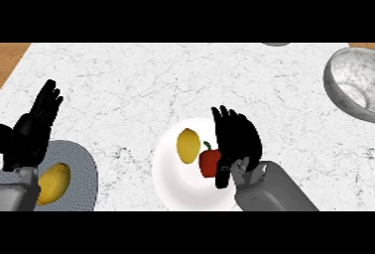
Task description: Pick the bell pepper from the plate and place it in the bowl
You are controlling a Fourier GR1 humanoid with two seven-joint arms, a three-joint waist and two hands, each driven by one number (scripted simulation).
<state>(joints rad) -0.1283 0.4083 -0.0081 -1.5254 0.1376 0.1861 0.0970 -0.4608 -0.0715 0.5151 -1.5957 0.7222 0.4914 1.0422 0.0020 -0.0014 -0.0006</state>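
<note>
A red bell pepper (pixel 210 162) with a green stem lies on a white plate (pixel 176 186) at the lower middle, next to a yellow lemon (pixel 188 145). My right hand (pixel 238 141) hovers over the plate's right side, fingers straight and pointing away from me, its thumb (pixel 222 178) reaching down beside the pepper. The hand hides the pepper's right side. A shiny metal bowl (pixel 351 84) stands at the far right edge. My left hand (pixel 33 126) rests open at the left edge, fingers up.
A grey plate (pixel 82 173) at the lower left holds a yellow fruit (pixel 53 183), partly behind my left forearm. The white marble counter (pixel 147 84) stretches between the white plate and the bowl. Wooden strips show at the top corners.
</note>
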